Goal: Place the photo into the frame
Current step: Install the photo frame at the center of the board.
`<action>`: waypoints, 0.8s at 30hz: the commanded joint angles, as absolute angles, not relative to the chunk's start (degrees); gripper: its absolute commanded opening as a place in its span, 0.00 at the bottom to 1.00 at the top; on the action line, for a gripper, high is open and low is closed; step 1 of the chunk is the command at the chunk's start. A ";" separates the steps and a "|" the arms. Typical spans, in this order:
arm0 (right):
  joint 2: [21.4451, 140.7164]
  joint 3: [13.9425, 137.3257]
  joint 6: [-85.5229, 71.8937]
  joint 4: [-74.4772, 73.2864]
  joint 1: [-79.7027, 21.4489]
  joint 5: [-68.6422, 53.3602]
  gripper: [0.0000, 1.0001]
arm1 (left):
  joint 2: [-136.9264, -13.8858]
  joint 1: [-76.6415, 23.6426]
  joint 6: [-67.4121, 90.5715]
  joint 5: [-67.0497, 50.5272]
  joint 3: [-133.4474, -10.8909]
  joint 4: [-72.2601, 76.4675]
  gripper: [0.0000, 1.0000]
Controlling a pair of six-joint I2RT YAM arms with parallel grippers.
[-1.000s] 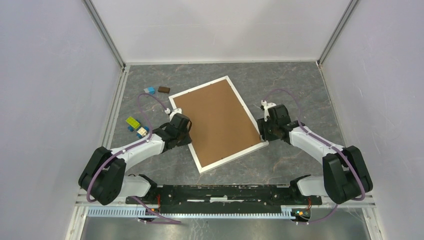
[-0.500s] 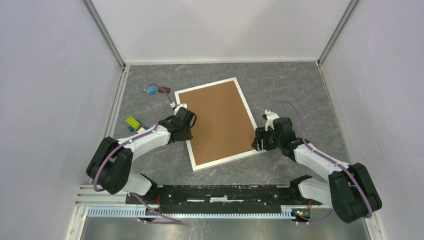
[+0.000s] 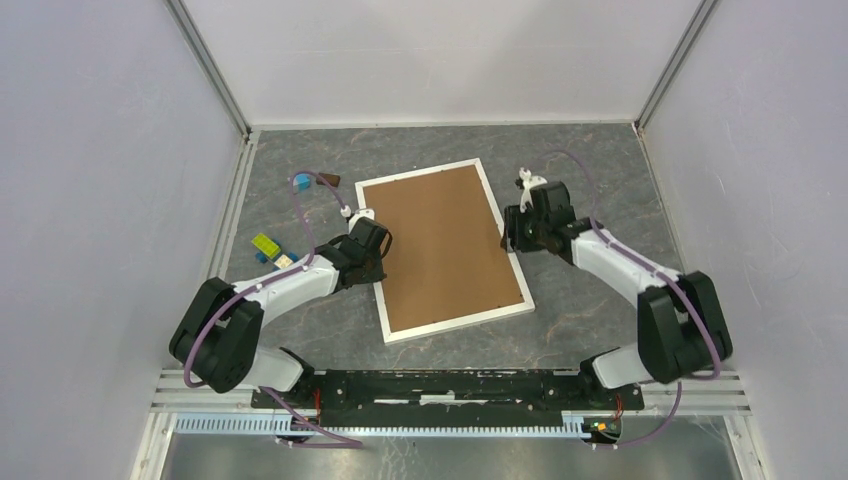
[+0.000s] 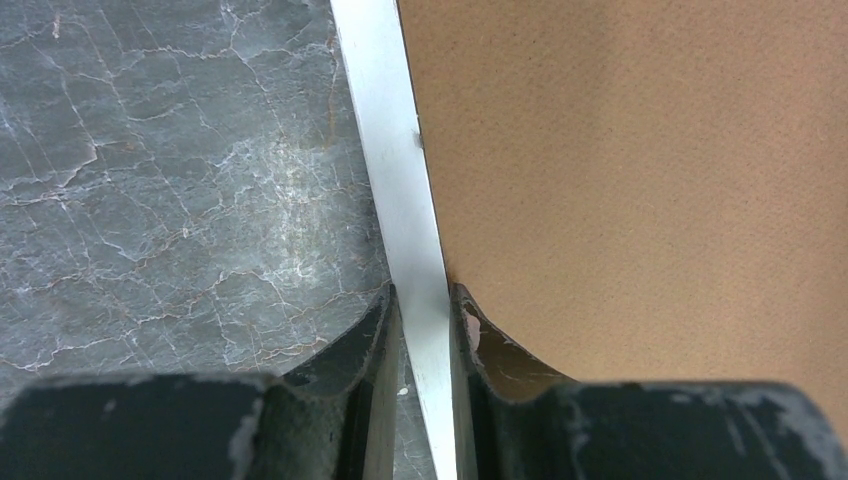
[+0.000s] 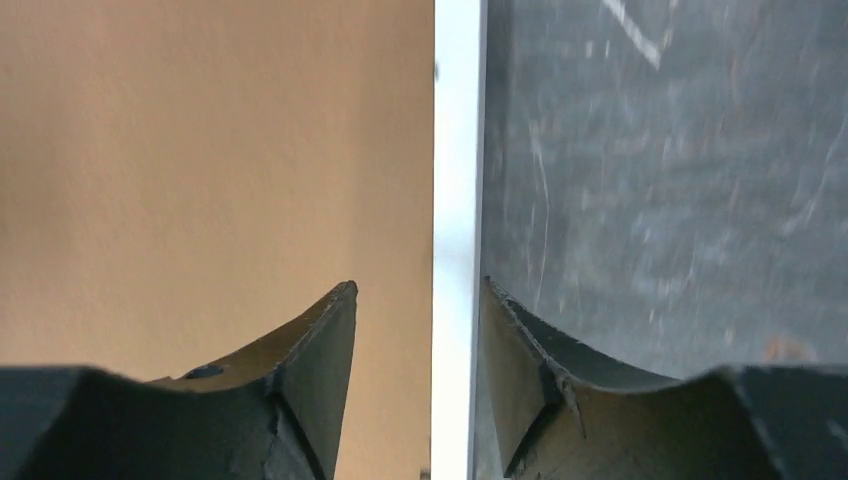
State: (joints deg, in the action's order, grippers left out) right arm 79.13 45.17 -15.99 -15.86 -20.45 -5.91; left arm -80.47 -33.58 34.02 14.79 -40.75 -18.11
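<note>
The frame (image 3: 460,319) lies flat at mid-table, its thin white edge around a brown backing board (image 3: 440,245). The photo is hidden. My left gripper (image 3: 374,262) is at the frame's left edge; in the left wrist view it (image 4: 424,292) is shut on the white edge (image 4: 395,150), one finger outside on the table side and one over the board (image 4: 620,150). My right gripper (image 3: 508,232) straddles the frame's right edge. In the right wrist view it (image 5: 417,288) is open: the outer finger sits against the white edge (image 5: 457,150), while the inner one hangs apart over the board (image 5: 200,150).
Small blocks lie left of the frame: a blue one (image 3: 301,181), a brown one (image 3: 327,180), a yellow-green one (image 3: 265,244) and another (image 3: 284,262) by my left arm. White walls close in the grey marbled table (image 3: 600,170) on three sides.
The frame has turned clockwise and lies squarer to the table. My right gripper has moved from the near right corner farther up the right edge. My left gripper has kept its hold.
</note>
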 commanded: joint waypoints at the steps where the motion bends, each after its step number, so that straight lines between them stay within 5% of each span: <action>1: 87.36 53.96 -15.27 -12.72 -19.92 -4.88 0.50 | -83.48 -34.54 32.27 10.46 -40.04 -16.72 0.02; 5: 94.04 60.82 -13.69 -13.15 -19.66 -4.04 0.34 | -82.52 -34.59 32.29 10.51 -39.30 -16.09 0.02; 24: 103.45 68.01 -13.17 -14.36 -18.50 -1.17 0.29 | -82.67 -34.46 32.21 10.13 -39.05 -15.40 0.02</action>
State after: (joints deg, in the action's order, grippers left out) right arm 103.37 67.07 -13.39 -15.40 -18.68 -2.09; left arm -80.49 -33.58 33.74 14.66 -40.86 -18.11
